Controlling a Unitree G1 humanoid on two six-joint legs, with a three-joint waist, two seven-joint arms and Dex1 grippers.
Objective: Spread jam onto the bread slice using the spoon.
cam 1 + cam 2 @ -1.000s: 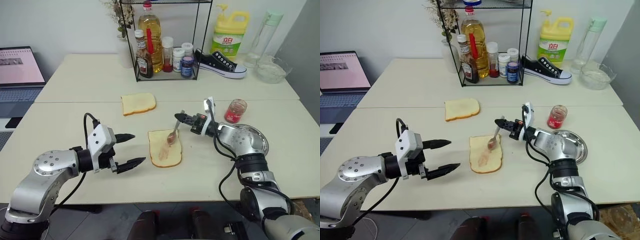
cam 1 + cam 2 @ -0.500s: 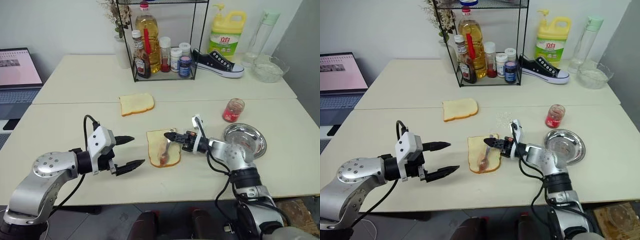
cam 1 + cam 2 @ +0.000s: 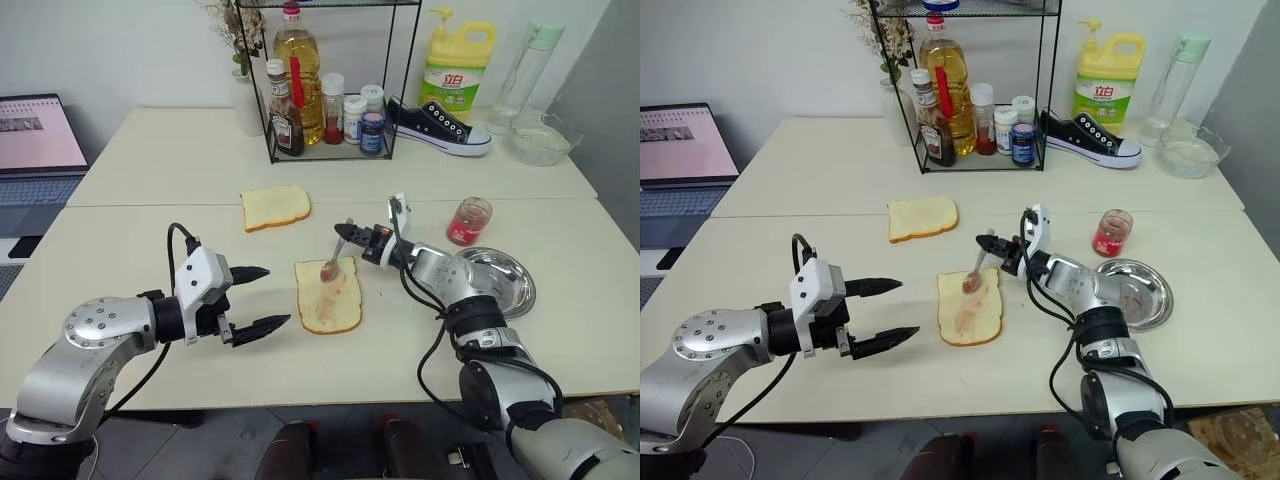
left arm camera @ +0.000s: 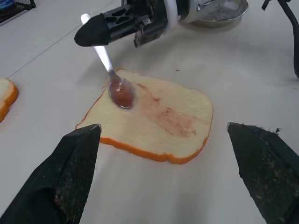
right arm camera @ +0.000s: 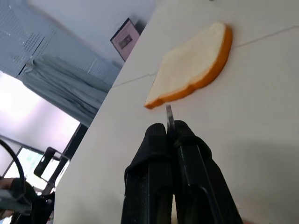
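Observation:
A bread slice (image 3: 330, 300) lies on the table in front of me with a reddish jam smear (image 4: 168, 116) along its middle. My right gripper (image 3: 347, 233) is shut on the handle of a small silver spoon (image 3: 335, 256). The spoon's bowl (image 4: 121, 93) carries jam and rests on the slice's far end. The spoon handle (image 5: 169, 114) sticks out past the closed fingers. The jam jar (image 3: 470, 220) stands to the right, beyond the arm. My left gripper (image 3: 268, 297) hovers open just left of the slice, its fingers (image 4: 60, 186) spread wide with nothing between them.
A second bread slice (image 3: 275, 207) lies farther back. A round metal plate (image 3: 510, 285) sits at the right. At the back stand a wire rack (image 3: 330, 90) of bottles, a black shoe (image 3: 440, 125), a yellow detergent bottle (image 3: 460, 65) and a glass bowl (image 3: 545, 140). A laptop (image 3: 35, 140) is far left.
The right gripper drew the spoon along the slice toward the near end, then brought it back to the far end. The left gripper stayed still and open.

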